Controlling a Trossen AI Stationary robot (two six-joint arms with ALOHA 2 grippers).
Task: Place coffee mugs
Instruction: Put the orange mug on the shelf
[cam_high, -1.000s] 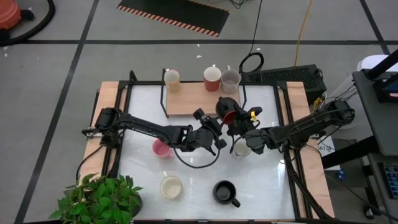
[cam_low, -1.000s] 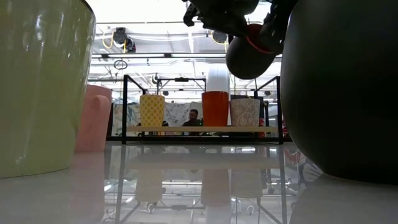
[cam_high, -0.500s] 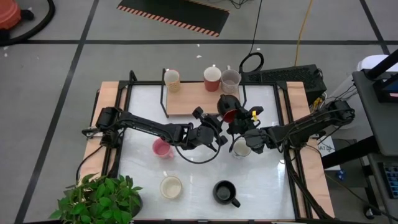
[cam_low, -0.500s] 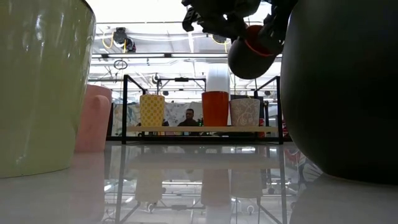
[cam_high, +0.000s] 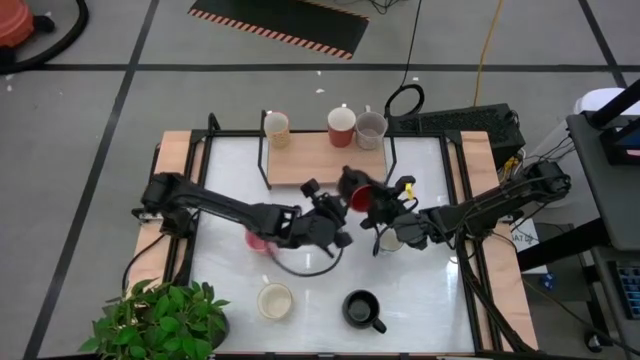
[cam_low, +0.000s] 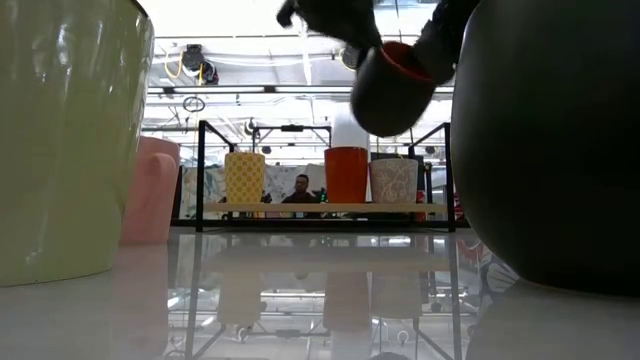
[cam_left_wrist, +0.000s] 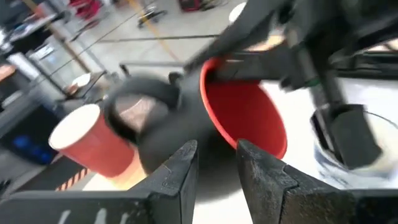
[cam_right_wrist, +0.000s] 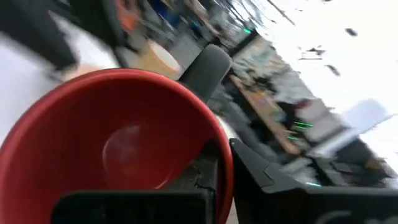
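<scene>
A mug, black outside and red inside (cam_high: 353, 190), hangs in the air in front of the wooden rack (cam_high: 300, 165) and shows high in the low view (cam_low: 390, 88). My right gripper (cam_high: 373, 202) is shut on it. My left gripper (cam_high: 330, 208) is open just left of the mug; in its wrist view (cam_left_wrist: 216, 155) the fingers stand on either side of the mug's lower rim (cam_left_wrist: 239, 140), and I cannot tell whether they touch. Three mugs stand on the rack: cream (cam_high: 276, 128), red (cam_high: 341, 126), grey (cam_high: 371, 130). My right gripper holds the red-and-black mug by its rim (cam_right_wrist: 225, 146), one finger inside the red hollow (cam_right_wrist: 200, 179) and one outside (cam_right_wrist: 270, 183). It comes roughly level from the table's right. The mug is lifted clear and tilted, its mouth turned toward the right arm.
On the table stand a pink mug (cam_high: 258, 240) partly under my left arm, a white mug (cam_high: 390, 240) under my right arm, a cream mug (cam_high: 275, 300) and a black mug (cam_high: 362, 310). A potted plant (cam_high: 160, 320) fills the near left corner. A person (cam_low: 301, 190) shows in the room beyond.
Both grippers and the lifted mug have shifted a little toward the table's left and near side, and the mug has tipped slightly. The white mug under my right arm shows less now.
</scene>
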